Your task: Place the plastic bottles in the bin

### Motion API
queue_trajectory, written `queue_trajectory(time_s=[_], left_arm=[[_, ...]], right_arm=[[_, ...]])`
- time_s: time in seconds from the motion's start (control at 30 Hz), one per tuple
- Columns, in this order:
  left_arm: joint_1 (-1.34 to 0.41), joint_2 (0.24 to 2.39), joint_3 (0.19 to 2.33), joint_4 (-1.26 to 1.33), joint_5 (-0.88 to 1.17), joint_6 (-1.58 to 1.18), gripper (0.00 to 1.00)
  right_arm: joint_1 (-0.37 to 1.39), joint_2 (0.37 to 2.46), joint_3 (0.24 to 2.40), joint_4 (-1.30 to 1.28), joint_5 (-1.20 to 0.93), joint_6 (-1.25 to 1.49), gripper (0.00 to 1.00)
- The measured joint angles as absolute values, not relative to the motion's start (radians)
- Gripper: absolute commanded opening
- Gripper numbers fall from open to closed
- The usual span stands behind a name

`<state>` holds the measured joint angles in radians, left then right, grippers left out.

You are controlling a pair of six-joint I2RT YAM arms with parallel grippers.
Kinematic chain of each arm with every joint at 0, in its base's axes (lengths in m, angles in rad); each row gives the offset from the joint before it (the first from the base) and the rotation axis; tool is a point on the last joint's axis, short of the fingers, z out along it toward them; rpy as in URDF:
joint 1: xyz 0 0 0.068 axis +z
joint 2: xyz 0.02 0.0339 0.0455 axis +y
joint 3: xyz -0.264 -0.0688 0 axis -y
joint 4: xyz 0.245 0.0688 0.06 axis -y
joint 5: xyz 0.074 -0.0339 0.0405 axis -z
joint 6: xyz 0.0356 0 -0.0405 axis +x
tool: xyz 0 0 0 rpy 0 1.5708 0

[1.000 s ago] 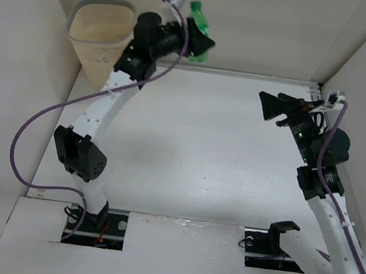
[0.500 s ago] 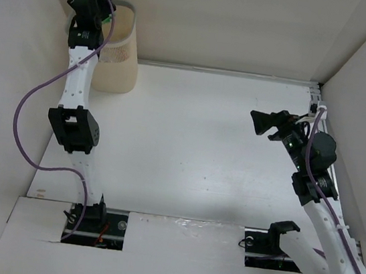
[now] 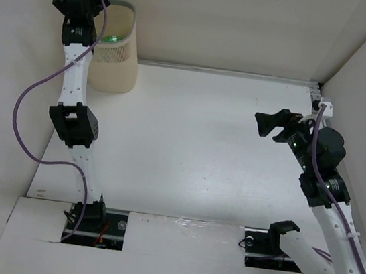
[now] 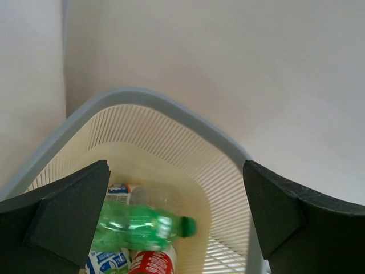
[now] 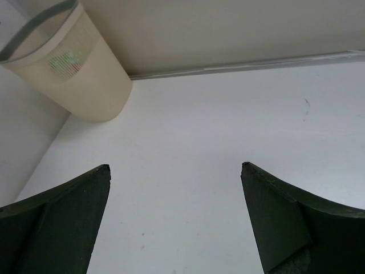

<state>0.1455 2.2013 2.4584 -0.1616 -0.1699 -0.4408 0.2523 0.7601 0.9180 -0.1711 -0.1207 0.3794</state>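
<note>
Below the spread left tool [image 4: 175, 188], green bottle [image 4: 140, 225] inside bin [image 4: 188, 123], apparently atop other bottles [image 4: 151, 264].

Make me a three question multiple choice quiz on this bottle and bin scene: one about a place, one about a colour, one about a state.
1. Where is the green bottle?
A) on the table
B) inside the bin
C) beside the bin

2. What colour is the bin's rim band?
A) red
B) grey
C) black

3. How do the left gripper's jaws stand?
A) open
B) shut on a bottle
C) shut on nothing

Answers:
1 B: the left wrist view shows it lying among other bottles at the bin's bottom.
2 B: the band round the mouth is grey.
3 A: its fingers stand wide apart above the mouth, holding nothing.
</note>
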Motion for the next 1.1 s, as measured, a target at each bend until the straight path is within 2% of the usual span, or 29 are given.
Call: queue_trajectory(time_s=[0.07, 0.17, 0.43, 0.6, 0.83, 1.1], left_arm=[[0.144, 2.159, 2.461, -0.189, -0.169, -0.440, 1.00], [0.145, 1.975, 2.305, -0.231, -0.171, -0.435, 1.00], [0.129, 1.183, 1.654, -0.260, -0.174, -0.402, 1.00], [0.113, 0.778, 1.319, -0.280, -0.122, -0.395, 1.00], [0.113, 0.523, 1.045, -0.388, 0.027, -0.397, 1.00], [0.113, 0.391, 0.975, -0.477, 0.052, -0.392, 1.00]], right_arm=[[0.275, 0.776, 0.984, -0.253, -0.057, 0.358, 1.00], [0.313, 0.807, 1.099, -0.373, 0.043, 0.328, 1.00], [0.395, 0.862, 1.407, -0.659, 0.227, 0.270, 1.00], [0.408, 0.827, 1.480, -0.780, 0.248, 0.255, 1.00], [0.415, 0.745, 1.494, -0.884, 0.226, 0.249, 1.00], [0.420, 0.698, 1.470, -0.922, 0.224, 0.239, 1.00]])
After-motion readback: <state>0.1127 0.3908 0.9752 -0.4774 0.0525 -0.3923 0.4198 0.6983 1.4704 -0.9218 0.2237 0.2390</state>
